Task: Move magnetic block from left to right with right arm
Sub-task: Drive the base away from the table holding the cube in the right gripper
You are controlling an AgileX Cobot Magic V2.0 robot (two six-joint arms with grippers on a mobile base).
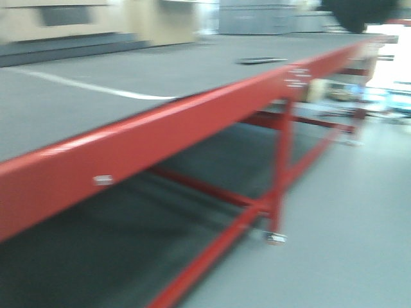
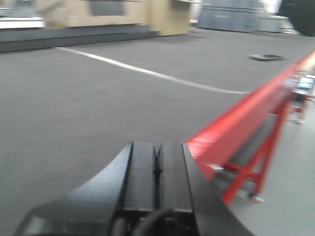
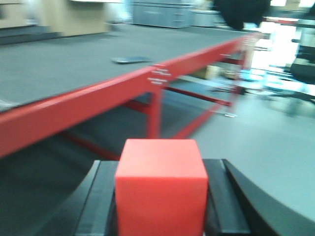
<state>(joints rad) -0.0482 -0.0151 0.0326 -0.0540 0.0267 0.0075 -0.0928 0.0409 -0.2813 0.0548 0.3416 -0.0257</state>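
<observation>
Grey-topped, red-framed table (image 1: 96, 77) alongside. Mid-carry, probably: magnetic block (image 3: 160, 191) clamped in right gripper (image 3: 160, 164); left gripper (image 2: 157, 147) closed, empty. Next: position over right side, lower, release.

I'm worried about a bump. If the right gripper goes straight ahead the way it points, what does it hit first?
Probably the table's red frame, near its upright leg. The right gripper, shut on the magnetic block, faces it. Blur leaves depth unclear.

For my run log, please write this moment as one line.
right jaws: shut on block | left jaws: shut, empty, over table | block: held, red table edge behind it
</observation>
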